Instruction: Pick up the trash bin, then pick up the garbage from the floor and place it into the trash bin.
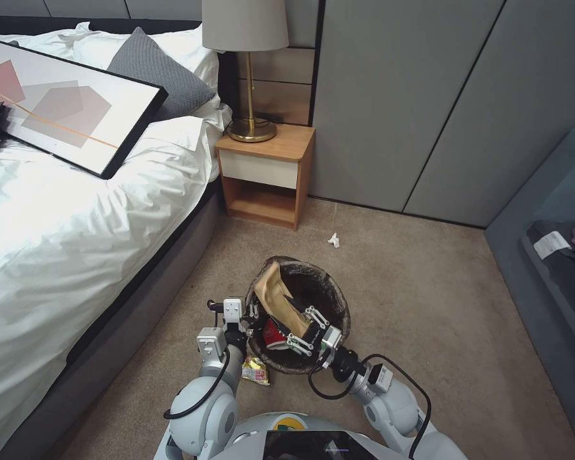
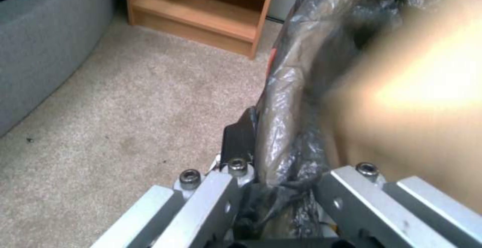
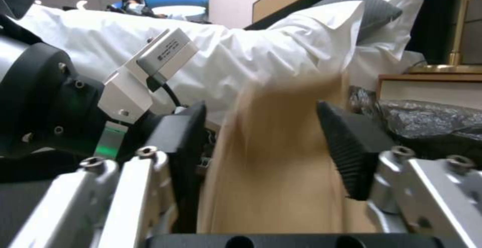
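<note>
Head view: trash bin [image 1: 298,313] stands on the beige carpet [image 1: 428,306] in front of the robot, between the bed [image 1: 64,243] and a grey bench [image 1: 549,255], its dark liner folded over the rim. Left gripper [image 1: 254,311] sits at the bin's left rim, fingers closed on the rim and liner. Right gripper [image 1: 305,330] reaches over the near rim into the bin's mouth, fingers spread, a tan paper bag [image 1: 276,300] lying between and beyond them inside the bin. A red-and-white cup [image 1: 275,334] shows inside near the front wall. A yellow snack wrapper [image 1: 255,370] lies on the carpet just beside the bin's near-left side. A white tissue [image 1: 333,239] lies on the carpet well beyond the bin, near the wooden nightstand [image 1: 266,172], which carries a brass lamp [image 1: 249,70]. Left wrist view: left gripper [image 2: 273,180] clamps the liner-wrapped rim of the trash bin [image 2: 286,101]; the black finger pad [image 2: 240,137] presses the outside. Tan bag [image 2: 417,90] blurs close by, inside the bin. Carpet [image 2: 125,108] and the nightstand [image 2: 201,18] lie behind. Right wrist view: right gripper [image 3: 273,142] stands with its ribbed pads [image 3: 351,146] apart, not touching the tan paper bag [image 3: 276,165], which sits blurred between them. Black liner of the bin [image 3: 432,124] shows past one pad; the left arm's wrist [image 3: 45,105] and the white bedding [image 3: 226,52] are behind.
</note>
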Robot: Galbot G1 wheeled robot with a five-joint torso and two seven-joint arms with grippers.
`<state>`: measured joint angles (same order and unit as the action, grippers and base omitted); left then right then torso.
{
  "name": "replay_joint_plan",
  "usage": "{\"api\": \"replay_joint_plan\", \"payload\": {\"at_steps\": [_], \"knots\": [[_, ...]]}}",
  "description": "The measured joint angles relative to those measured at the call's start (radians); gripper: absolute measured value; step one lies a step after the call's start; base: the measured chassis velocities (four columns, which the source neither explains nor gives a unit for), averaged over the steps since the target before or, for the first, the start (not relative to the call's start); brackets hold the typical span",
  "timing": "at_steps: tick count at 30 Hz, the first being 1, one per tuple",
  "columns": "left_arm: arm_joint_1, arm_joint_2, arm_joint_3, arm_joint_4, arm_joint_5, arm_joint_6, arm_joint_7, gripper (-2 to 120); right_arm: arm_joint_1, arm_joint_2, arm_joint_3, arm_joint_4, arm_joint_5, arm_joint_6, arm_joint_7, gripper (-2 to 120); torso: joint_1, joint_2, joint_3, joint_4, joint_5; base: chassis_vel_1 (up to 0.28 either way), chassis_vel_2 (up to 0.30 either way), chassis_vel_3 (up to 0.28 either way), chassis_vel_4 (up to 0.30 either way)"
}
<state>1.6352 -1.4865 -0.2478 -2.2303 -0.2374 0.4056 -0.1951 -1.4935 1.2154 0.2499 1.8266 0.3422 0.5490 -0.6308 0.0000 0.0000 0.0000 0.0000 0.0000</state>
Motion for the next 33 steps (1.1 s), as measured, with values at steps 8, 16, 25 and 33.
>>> {"api": "replay_joint_plan", "payload": {"at_steps": [8, 16, 25, 33], "knots": [[0.004, 0.0, 0.001, -0.003, 0.001, 0.0, 0.0, 3, -0.004, -0.001, 0.009, 0.004, -0.004, 0.006, -0.001, 88, 0.0, 0.0, 0.0, 0.0, 0.0, 0.0, 0.0, 0.0, 0.0], [0.002, 0.001, -0.003, -0.003, 0.001, 0.0, 0.0, 3, -0.009, 0.003, 0.034, 0.031, -0.006, 0.026, 0.016, 100, 0.0, 0.0, 0.0, -0.0001, 0.0001, 0.0, 0.0, 0.0, 0.0], [-0.003, 0.004, -0.019, 0.01, -0.003, -0.002, 0.0, 3, -0.03, 0.04, 0.139, 0.212, -0.157, 0.036, 0.427, 100, 0.0, 0.0, 0.0, 0.0001, -0.0002, 0.0, 0.0, 0.0, 0.0], [-0.007, 0.002, -0.042, 0.01, -0.003, -0.004, 0.0, 3, -0.104, 0.067, 0.318, 0.264, -0.157, 0.084, 0.598, 100, 0.0, 0.0, 0.0, -0.0001, -0.0001, 0.0, 0.0, 0.0, 0.0]]}}
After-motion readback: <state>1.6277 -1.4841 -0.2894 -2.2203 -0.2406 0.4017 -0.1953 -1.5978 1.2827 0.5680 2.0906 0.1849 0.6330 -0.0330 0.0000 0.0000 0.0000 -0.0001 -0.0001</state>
